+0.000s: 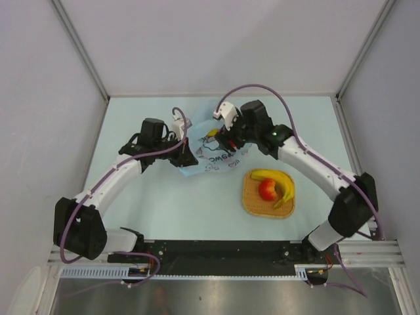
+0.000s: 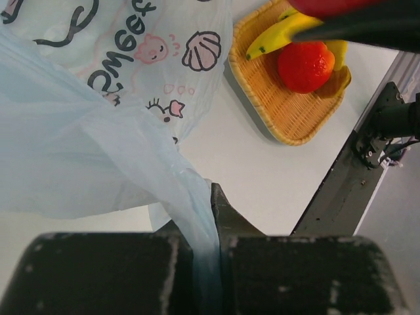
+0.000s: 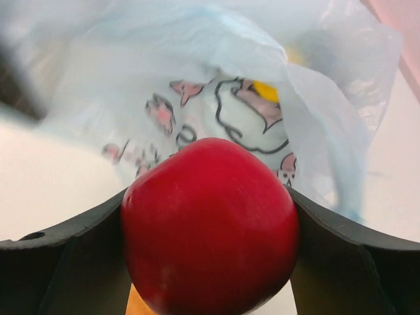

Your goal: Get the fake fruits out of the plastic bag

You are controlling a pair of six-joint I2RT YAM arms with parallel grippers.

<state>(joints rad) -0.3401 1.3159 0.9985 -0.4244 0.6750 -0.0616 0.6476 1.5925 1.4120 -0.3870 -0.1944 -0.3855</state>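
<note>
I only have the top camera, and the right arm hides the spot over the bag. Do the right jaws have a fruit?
Observer: Yes. The right wrist view shows a red apple clamped between the right jaws, with the bag behind it.
Operator: Does the left side have hold of the bag?
Observer: The left wrist view shows the left jaws shut on a bunched fold of the plastic.
Operator: Anything left inside?
Observer: A yellow lump shows at the folds behind the apple; I cannot tell which fruit it is.
</note>
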